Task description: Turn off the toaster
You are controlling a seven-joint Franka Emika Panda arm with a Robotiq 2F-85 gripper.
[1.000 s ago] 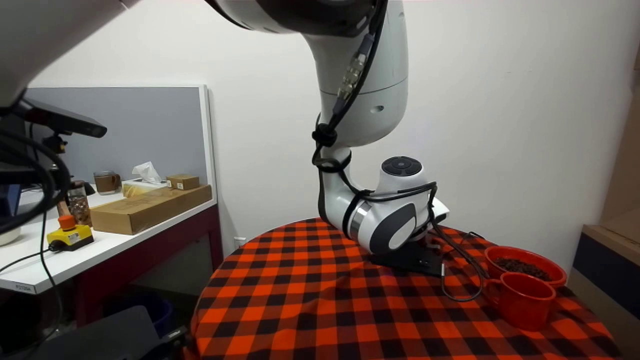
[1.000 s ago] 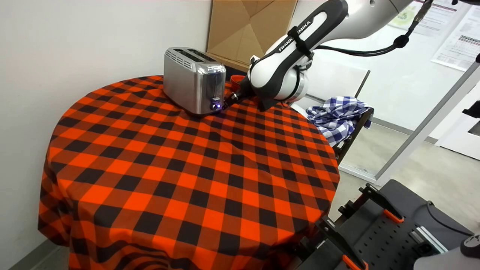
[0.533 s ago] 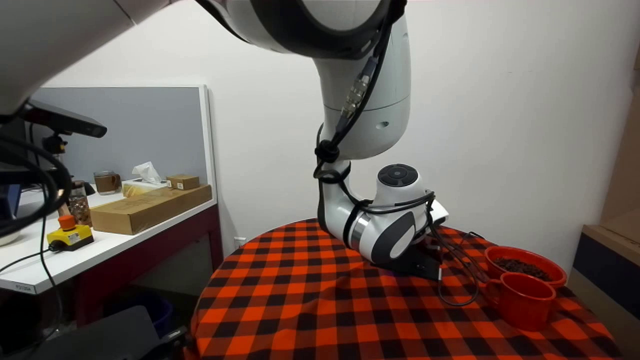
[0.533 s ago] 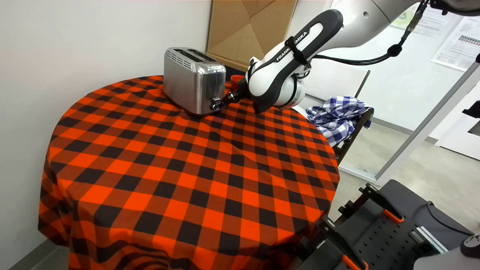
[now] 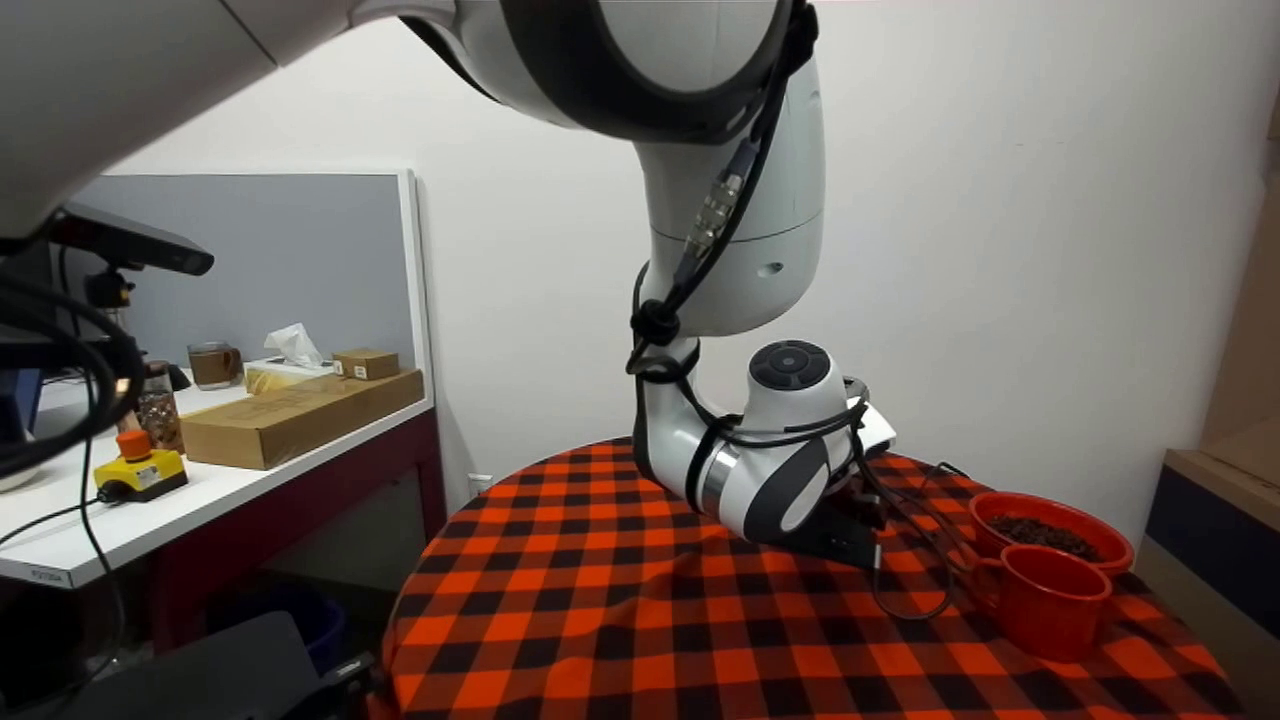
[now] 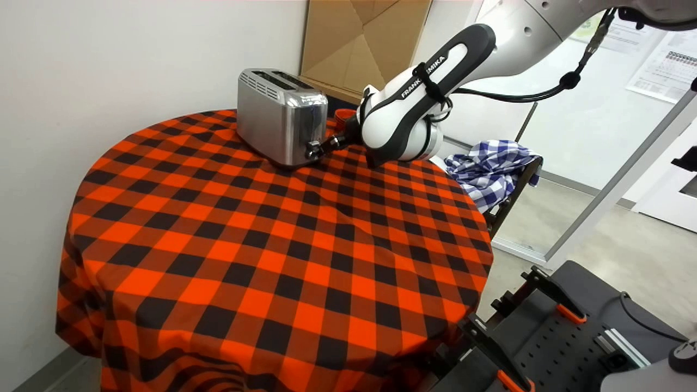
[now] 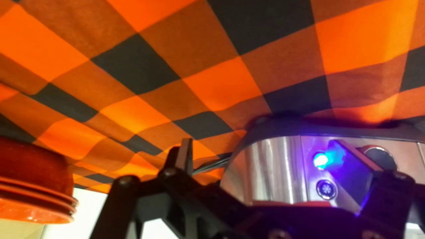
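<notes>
Strap (image 6: pixel 428 83) across arm (image 6: pixel 384 126) leaves "FRANK…MIKA" readable, beside toaster (image 6: pixel 266 118). Snowflake-marked button (image 7: pixel 326 189) on toaster front. Gripper (image 7: pixel 262 151) spread; 1 finger (image 7: pixel 352 176) covers part of toaster knob (image 7: pixel 382 158), perhaps touching.

A robotics lab, I'd say, with something of an office about it. Close to the claw (image 7: pixel 265 156) it could pass for a kitchen: a toaster (image 6: pixel 267 117) just beside it, a red-and-black checked tablecloth (image 6: pixel 261 228) under it, a red mug (image 5: pixel 1055 612) near. But the claw sits on a white robot arm (image 6: pixel 517 49), and well away from it I can see a perforated plate (image 6: pixel 550 348) with orange-tipped clamps (image 6: pixel 572 314), printed sheets (image 6: pixel 672 71) posted up, and a white desk (image 5: pixel 140 520) bearing cardboard boxes (image 5: pixel 330 410), a tissue box (image 5: pixel 285 376) and a yellow box (image 5: pixel 142 474) topped by an orange-red button (image 5: pixel 133 445).
</notes>
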